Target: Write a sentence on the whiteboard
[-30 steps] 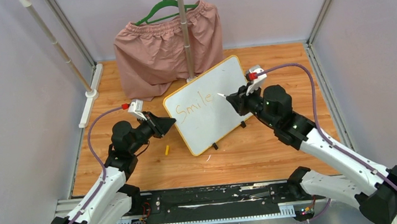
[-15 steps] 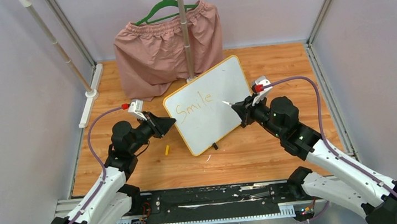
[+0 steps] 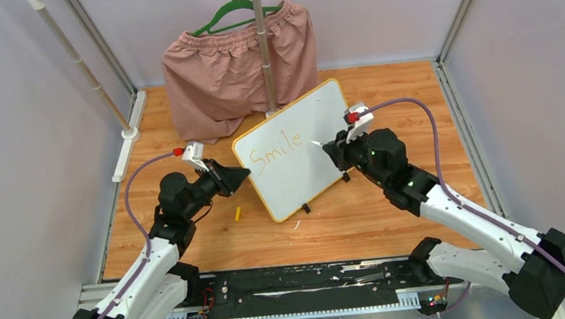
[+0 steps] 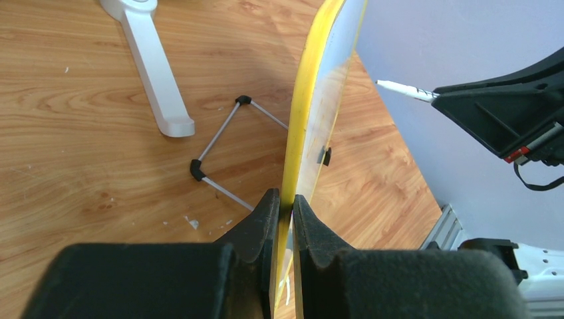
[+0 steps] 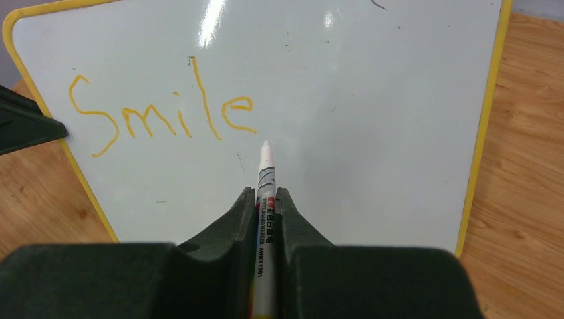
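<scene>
Bright, even light throughout. Glare streaks on whiteboard (image 5: 359,126) beyond right claw (image 5: 266,194). Near claw bodies blurred. Soft shadow ahead of left claw (image 4: 282,199).

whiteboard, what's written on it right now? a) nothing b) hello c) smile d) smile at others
c, only the orange word Smile shows on the whiteboard; the marker tip sits just right of its last letter.
</scene>
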Robot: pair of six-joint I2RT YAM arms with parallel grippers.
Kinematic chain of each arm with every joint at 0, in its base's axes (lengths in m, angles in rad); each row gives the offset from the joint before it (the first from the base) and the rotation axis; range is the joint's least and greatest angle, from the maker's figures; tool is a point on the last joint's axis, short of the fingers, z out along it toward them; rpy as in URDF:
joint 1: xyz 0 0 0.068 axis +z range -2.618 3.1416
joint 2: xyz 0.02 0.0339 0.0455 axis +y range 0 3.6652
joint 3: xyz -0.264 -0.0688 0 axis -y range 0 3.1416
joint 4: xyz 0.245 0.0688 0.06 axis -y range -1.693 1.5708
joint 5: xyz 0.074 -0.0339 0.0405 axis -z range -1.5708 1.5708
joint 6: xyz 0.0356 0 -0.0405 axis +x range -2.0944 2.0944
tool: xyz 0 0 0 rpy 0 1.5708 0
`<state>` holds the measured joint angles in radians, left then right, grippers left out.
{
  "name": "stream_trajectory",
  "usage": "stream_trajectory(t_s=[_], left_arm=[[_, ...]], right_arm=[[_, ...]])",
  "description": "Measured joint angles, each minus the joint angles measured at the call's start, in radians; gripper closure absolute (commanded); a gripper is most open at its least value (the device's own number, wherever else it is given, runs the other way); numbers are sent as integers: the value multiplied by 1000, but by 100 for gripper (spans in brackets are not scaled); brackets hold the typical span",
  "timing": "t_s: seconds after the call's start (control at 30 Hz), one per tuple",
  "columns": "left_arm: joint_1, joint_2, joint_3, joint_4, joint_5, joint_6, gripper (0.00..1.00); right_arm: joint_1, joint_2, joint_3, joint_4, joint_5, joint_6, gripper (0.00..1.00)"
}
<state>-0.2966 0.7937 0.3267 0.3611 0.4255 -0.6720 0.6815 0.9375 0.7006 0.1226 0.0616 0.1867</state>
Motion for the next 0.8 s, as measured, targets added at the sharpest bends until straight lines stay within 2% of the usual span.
stream_trajectory(t_s=[0.27, 0.8], left_arm=[[0, 0, 0, 0, 0, 0, 100], [0, -2, 0, 0, 0, 0, 100]], right_arm=[[-3, 86, 26, 44, 0, 5, 100], [-11, 118, 28, 95, 18, 20, 100]])
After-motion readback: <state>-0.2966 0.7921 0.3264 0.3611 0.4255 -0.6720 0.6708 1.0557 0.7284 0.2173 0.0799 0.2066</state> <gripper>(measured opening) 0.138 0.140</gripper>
